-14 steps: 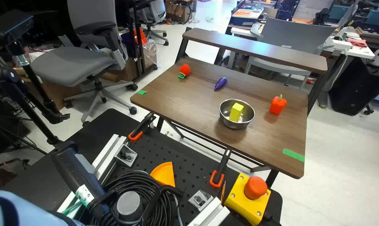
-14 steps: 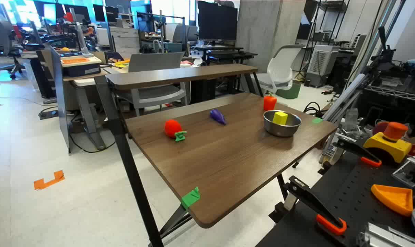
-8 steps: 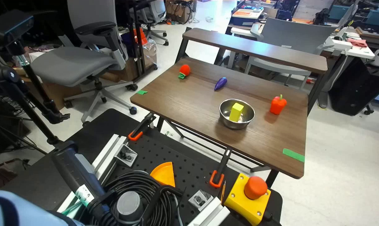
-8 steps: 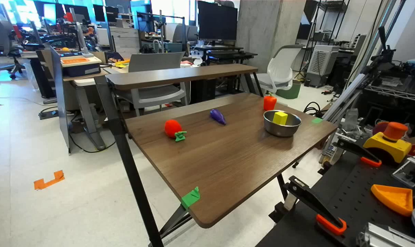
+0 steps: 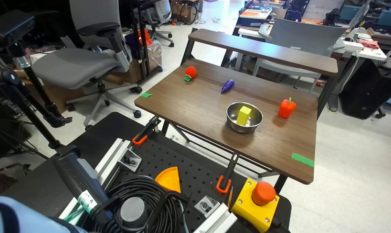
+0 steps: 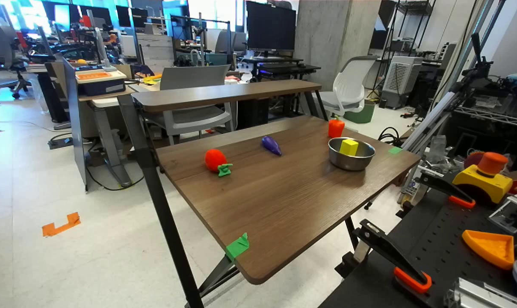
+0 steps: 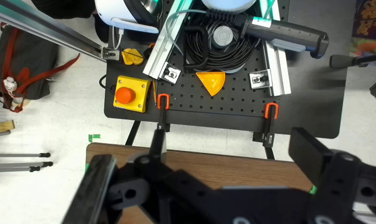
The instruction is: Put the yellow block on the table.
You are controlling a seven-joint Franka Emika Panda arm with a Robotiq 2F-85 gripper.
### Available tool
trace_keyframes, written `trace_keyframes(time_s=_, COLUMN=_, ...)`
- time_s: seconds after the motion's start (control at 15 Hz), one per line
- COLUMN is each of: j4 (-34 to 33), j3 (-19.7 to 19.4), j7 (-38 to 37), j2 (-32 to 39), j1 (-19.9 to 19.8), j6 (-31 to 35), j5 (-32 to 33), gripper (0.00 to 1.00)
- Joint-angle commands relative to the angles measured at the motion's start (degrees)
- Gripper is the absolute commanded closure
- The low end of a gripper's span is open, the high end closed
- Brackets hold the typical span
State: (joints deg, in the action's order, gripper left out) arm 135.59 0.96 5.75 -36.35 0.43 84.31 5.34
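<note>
The yellow block (image 5: 244,116) stands upright, slightly tilted, inside a silver metal bowl (image 5: 241,129). In an exterior view the block (image 6: 349,147) rises a little above the rim of the bowl (image 6: 350,164). The bowl stands on the brown table (image 5: 189,106), which also shows in an exterior view (image 6: 262,205). In the wrist view my gripper (image 7: 229,140) is open and empty, its fingers wide apart above the table's edge (image 7: 231,168). The block is out of sight there. The gripper is out of both exterior views; only part of the arm (image 5: 24,216) shows.
On the table are a red pepper (image 5: 286,109), a purple eggplant (image 5: 227,86) and a red vegetable with green leaves (image 5: 190,72). A raised shelf (image 5: 263,49) runs along the table's far side. Clamps (image 7: 269,124) and an emergency stop (image 7: 132,94) sit on the black base.
</note>
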Motion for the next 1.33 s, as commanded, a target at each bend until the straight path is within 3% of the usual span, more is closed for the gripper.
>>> trace_keyframes(time_s=0.0, j4=-1.7, j3=-2.0, j7=-2.0, j2=6.7, j1=-0.4, j6=6.4, j5=-1.0, gripper=0.00)
trace_keyframes(time_s=0.67, j4=-7.8, j3=-4.3, j7=-6.7, j2=30.7, j1=-3.0, j6=29.4, j5=-4.8, gripper=0.00)
trace_keyframes(time_s=1.27, j4=-12.0, j3=-4.2, j7=-7.1, j2=45.7, j1=-3.6, j6=42.3, j5=-4.2, gripper=0.00)
